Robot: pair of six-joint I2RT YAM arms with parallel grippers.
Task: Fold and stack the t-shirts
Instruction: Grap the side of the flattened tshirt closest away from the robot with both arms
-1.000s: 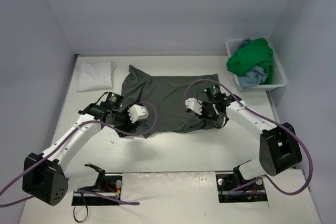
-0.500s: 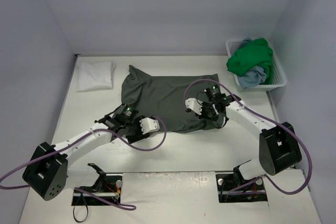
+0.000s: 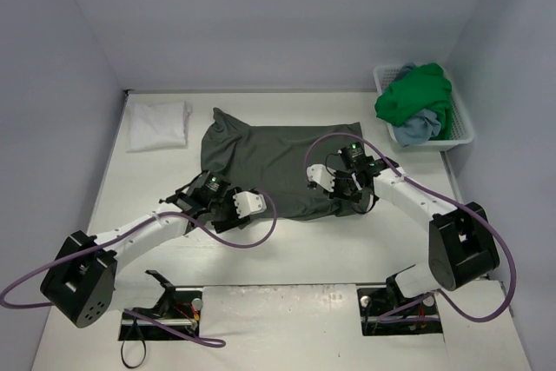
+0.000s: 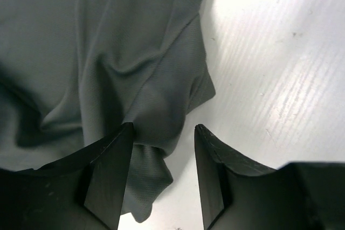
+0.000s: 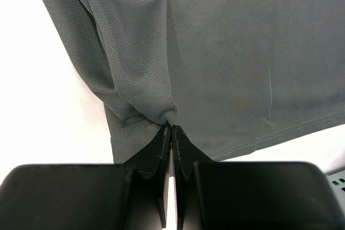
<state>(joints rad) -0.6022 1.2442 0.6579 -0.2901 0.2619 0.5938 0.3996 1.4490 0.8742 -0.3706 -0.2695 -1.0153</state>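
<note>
A dark olive-grey t-shirt point(image 3: 269, 162) lies spread flat on the table's middle. My right gripper point(image 5: 171, 129) is shut on a bunched fold at its near right corner point(image 3: 340, 206), and the cloth puckers at the fingertips. At the shirt's near left corner my left gripper point(image 4: 161, 133) stands open. A sleeve flap point(image 4: 156, 127) lies between its fingers, and they do not press on it. That gripper sits low over the shirt's edge point(image 3: 215, 208) in the top view. A folded white t-shirt point(image 3: 158, 123) rests at the far left. A bright green t-shirt point(image 3: 415, 96) and a light blue t-shirt point(image 3: 415, 129) sit in the basket.
The white slatted basket point(image 3: 461, 127) stands at the far right by the wall. Purple cables point(image 3: 261, 215) loop from both wrists over the shirt. Bare white table point(image 3: 287, 249) runs between the shirt and the arm bases.
My left arm has moved lower and slightly rightward at the shirt's near left corner. The right gripper has kept its hold in place.
</note>
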